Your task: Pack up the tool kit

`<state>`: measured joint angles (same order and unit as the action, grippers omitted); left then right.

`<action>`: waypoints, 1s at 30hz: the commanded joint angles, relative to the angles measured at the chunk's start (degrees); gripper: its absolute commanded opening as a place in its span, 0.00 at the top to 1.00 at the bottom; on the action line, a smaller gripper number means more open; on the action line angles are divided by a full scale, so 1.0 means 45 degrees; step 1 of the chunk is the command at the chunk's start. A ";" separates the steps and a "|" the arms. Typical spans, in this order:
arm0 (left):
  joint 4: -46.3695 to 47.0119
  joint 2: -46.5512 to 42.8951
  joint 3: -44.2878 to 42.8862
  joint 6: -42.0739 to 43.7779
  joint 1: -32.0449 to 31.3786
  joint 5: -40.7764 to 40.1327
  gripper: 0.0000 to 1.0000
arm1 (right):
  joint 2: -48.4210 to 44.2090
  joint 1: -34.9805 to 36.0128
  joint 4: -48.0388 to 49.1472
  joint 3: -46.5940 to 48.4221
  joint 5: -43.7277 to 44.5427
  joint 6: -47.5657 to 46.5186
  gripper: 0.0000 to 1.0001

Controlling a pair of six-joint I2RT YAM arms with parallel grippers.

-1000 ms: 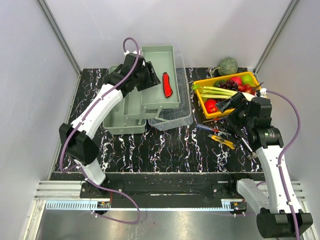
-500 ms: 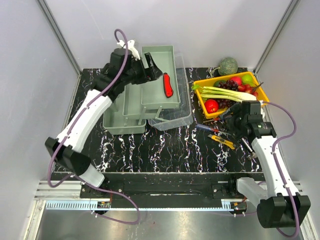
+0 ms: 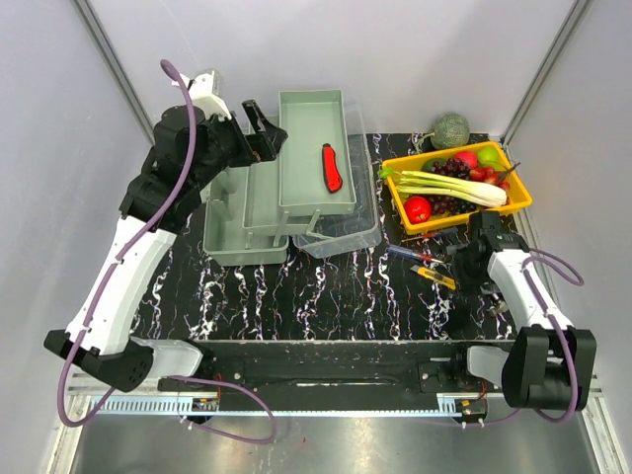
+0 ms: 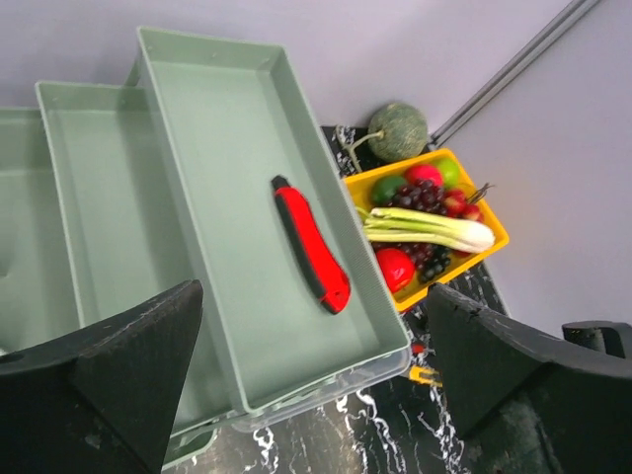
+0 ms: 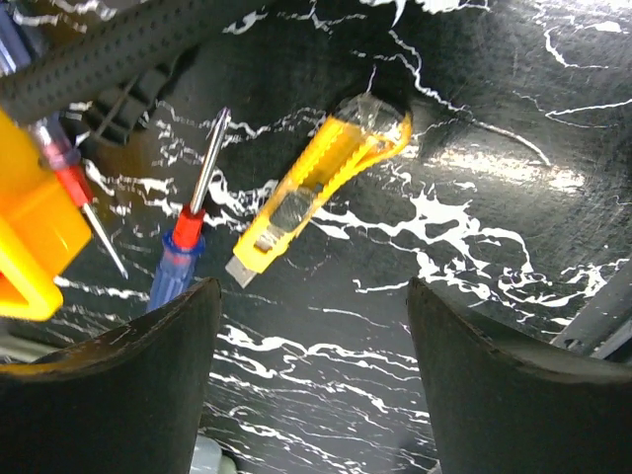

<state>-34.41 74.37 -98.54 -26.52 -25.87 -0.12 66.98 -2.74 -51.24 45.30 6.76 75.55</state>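
Black marbled table [image 3: 326,296], grey walls on three sides. Toolbox [image 3: 237,232] sits just left of centre, pale green, tiers fanned open in steps. Top tray [image 3: 308,118] is the farthest right and highest, overhanging the clear lid [image 3: 348,237]. Red knife [image 3: 332,168] lies flat in that top tray, lengthwise, toward its right wall and not touching the arm. Left gripper [image 3: 261,126] hovers off the tray's far-left corner, jaws spread wide, nothing in them; its wrist view looks straight down the tray at the knife. On the right, an orange tray [image 3: 518,197] of fruit and veg, with a melon [image 3: 451,129] on the table behind it. Just near of the orange tray, the yellow knife [image 3: 437,278] lies loose on the table, and a screwdriver [image 3: 410,255] with a blue and red handle lies just left of it, apart from it. Right gripper [image 3: 474,259] is low over the table right beside the yellow knife, jaws apart and empty, and the knife lies just beyond the fingertips rather than between them.
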 commanded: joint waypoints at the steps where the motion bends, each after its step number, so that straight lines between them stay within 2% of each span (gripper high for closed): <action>1: -0.0106 -0.0237 0.0394 0.0367 0.0123 -0.0637 0.01 | 0.0738 -0.0347 0.0254 0.0402 0.0938 0.1375 0.20; 6: -0.0106 -0.0335 0.0531 0.0367 0.0201 -0.0676 0.01 | 0.1969 -0.0387 0.0352 0.0695 0.0821 0.1667 0.21; 10: -0.0106 -0.0452 0.0726 0.0270 0.0221 -0.0930 0.01 | 0.2926 -0.0426 0.0489 0.0618 0.0820 0.1941 0.25; 19: -0.0106 -0.0686 0.0999 0.0210 0.0319 -0.1262 0.01 | 0.3629 -0.0504 0.1055 0.0460 0.1309 0.2333 0.32; 23: -0.0106 -0.0765 0.1039 0.0230 0.0397 -0.1438 0.01 | 0.4391 -0.0504 0.1036 0.0753 0.1037 0.2293 0.39; 30: -0.0106 -0.0960 0.1136 0.0269 0.0533 -0.1555 0.01 | 0.5212 -0.0504 0.1055 0.0813 0.0821 0.2099 0.44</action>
<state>-36.75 72.10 -93.95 -25.76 -24.14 -5.34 88.42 -4.67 -46.68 47.94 9.37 84.42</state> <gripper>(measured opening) 0.988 0.576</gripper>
